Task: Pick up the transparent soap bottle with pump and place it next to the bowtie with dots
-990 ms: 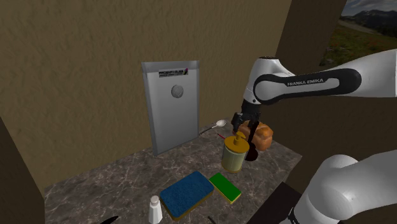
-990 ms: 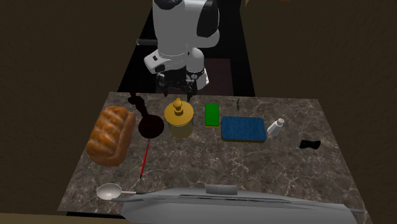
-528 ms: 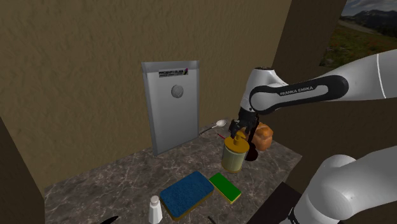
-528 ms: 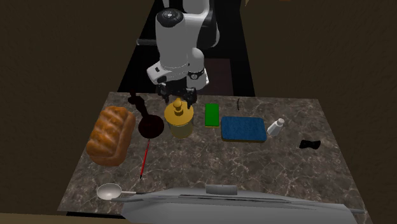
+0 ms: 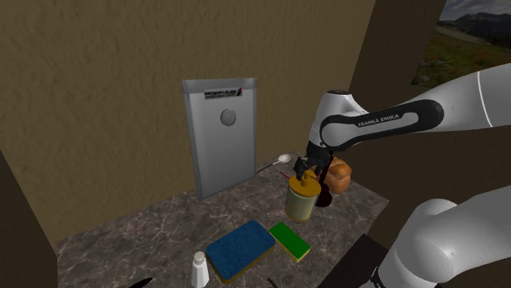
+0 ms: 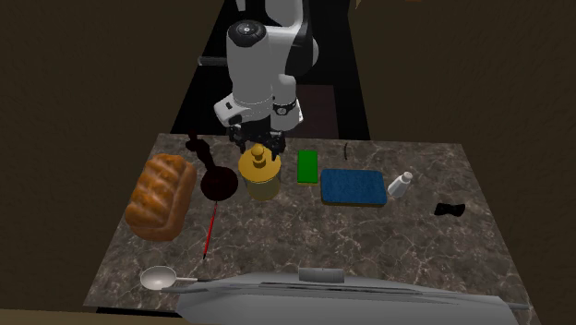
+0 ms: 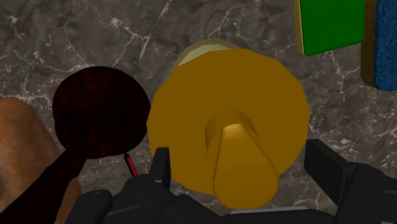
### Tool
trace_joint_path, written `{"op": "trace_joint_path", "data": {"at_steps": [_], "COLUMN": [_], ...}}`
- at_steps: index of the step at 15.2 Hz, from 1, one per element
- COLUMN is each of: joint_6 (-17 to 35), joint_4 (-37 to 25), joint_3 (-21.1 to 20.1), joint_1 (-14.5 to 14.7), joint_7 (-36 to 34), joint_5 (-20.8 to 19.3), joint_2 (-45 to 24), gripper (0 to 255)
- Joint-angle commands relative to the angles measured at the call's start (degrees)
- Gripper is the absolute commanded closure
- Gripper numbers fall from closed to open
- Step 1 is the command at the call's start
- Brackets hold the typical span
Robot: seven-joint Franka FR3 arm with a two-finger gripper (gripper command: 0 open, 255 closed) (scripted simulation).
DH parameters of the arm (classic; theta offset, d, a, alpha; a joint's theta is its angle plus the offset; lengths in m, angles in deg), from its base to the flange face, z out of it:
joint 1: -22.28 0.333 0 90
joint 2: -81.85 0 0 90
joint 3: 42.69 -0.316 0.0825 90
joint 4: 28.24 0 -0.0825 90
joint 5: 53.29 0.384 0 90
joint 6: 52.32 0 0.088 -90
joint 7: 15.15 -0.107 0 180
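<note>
In the shoulder view, the soap bottle stands upright on the dark marbled counter. It looks amber-yellow rather than clear. The gripper hangs directly over it, at the level of the pump. A bread loaf lies just behind. A green sponge and a blue sponge lie toward this view's lower left of the bottle.

In the second exterior view, the soap bottle stands near the counter edge on the arm's side, between a dark red round thing and the green sponge. The gripper is over its top. The black bowtie lies well apart at this view's right, beyond the blue sponge and a small white bottle. Its dots cannot be made out.

In the wrist view, the soap bottle is seen from above, with its pump midway between the two fingers. The gripper is spread wide. One finger stands on each side of the pump with a gap between, so it grasps nothing.
</note>
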Motion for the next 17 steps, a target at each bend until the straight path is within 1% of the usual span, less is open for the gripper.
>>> {"op": "trace_joint_path", "data": {"at_steps": [1,2,11,17], "joint_6": [0.02,0.02,0.02,-5.44], "joint_4": [0.01,0.01,0.01,-3.31], "joint_3": [0.00,0.01,0.01,-0.22], "joint_1": [0.00,0.00,0.00,0.09], "joint_7": [0.00,0.01,0.00,0.14], "joint_5": [0.00,0.00,-0.01,0.24], "joint_2": [-0.01,-0.01,-0.01,2.14], "gripper": [0,255,255,255]}}
